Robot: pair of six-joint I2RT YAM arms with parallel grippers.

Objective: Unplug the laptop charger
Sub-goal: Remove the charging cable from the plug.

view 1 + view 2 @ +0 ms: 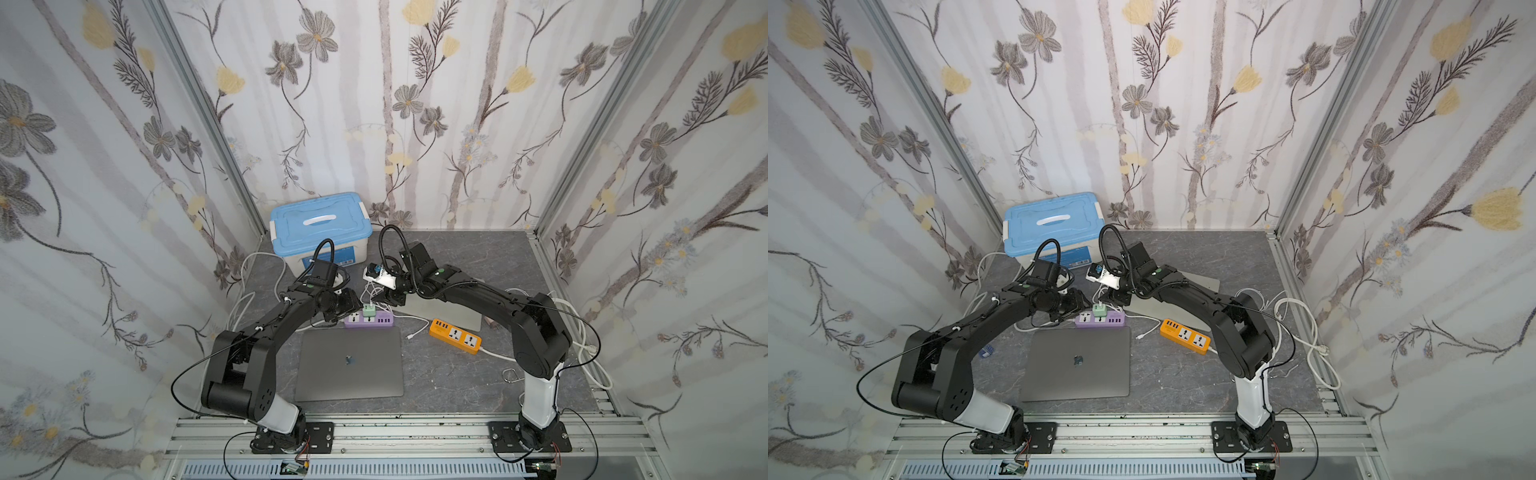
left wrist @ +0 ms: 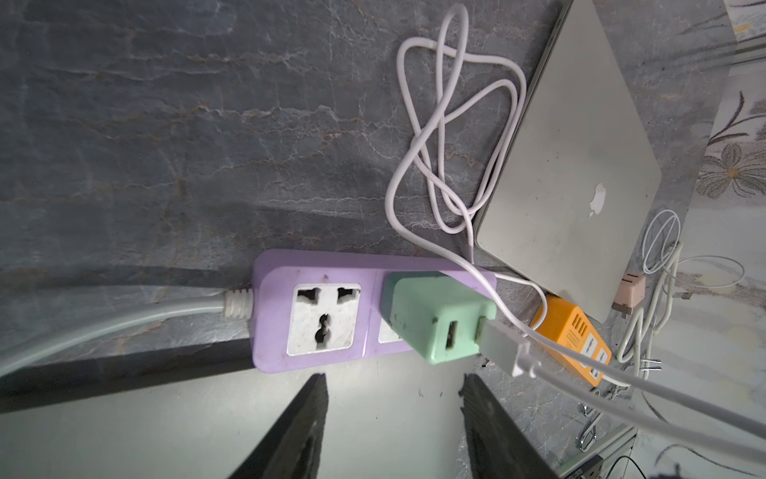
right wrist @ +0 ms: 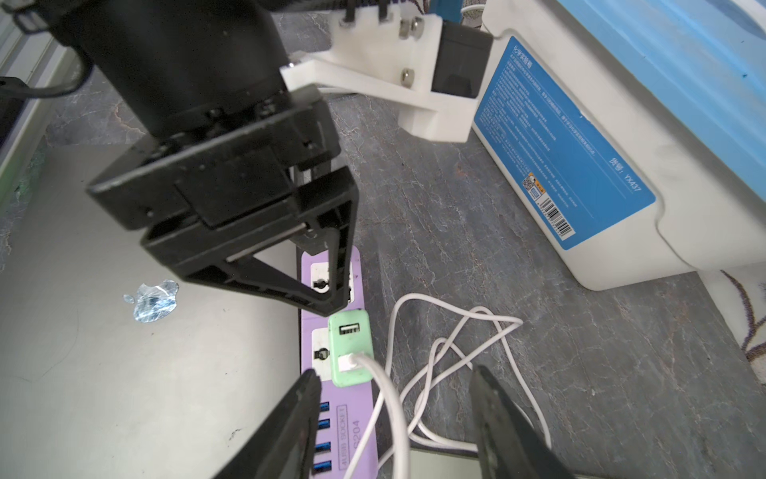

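Overhead, in both top views, the green charger [image 1: 368, 309] sits plugged into the purple power strip [image 1: 382, 322] on the table [image 1: 498, 257]. Left wrist view: the left pincer [image 2: 393, 377] gapes empty beside it — right wrist view: the right pincer [image 3: 393, 371] likewise.

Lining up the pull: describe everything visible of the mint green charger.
The mint green charger is a rounded, plastic-looking block, plugged upright into the purple power strip beside an empty socket. Its outer face has two USB ports: one empty, one holding a white cable. The left end effector and right end effector are open; neither grips it.
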